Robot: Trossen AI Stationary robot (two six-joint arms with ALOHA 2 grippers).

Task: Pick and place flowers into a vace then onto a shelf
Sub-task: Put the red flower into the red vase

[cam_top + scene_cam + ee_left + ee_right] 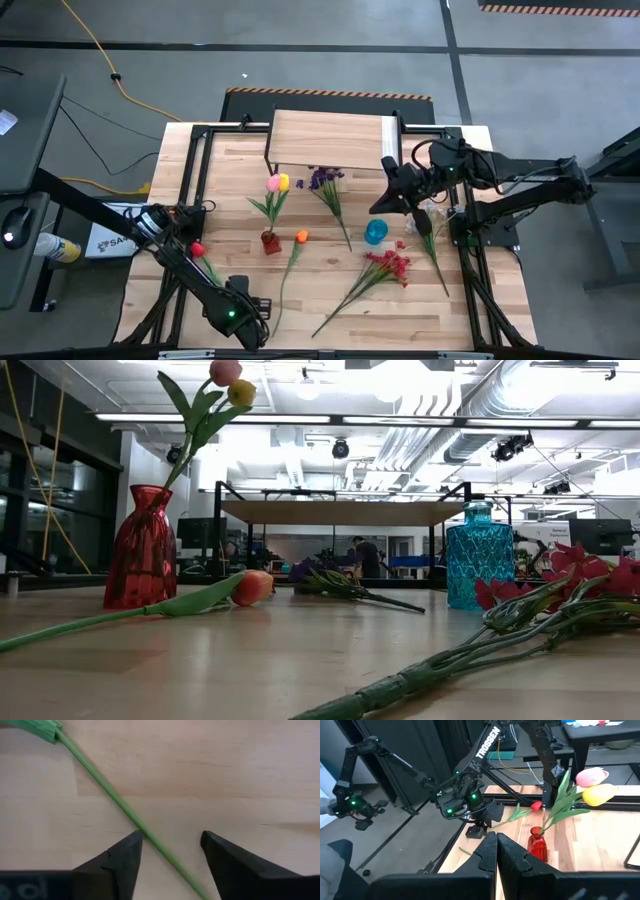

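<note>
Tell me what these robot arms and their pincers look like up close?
Both are dark, jointed arms of slim black tubes. The left arm carries white "TROSSEN" lettering and small green lights at its joints. The left pincer has two matte black, wedge-shaped fingers tapering to blunt tips. The right pincer looks the same, its black fingers faceted and angular. Black cables loop along the right arm.

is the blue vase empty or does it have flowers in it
Empty: the blue vase stands upright with nothing rising from its neck.
</note>
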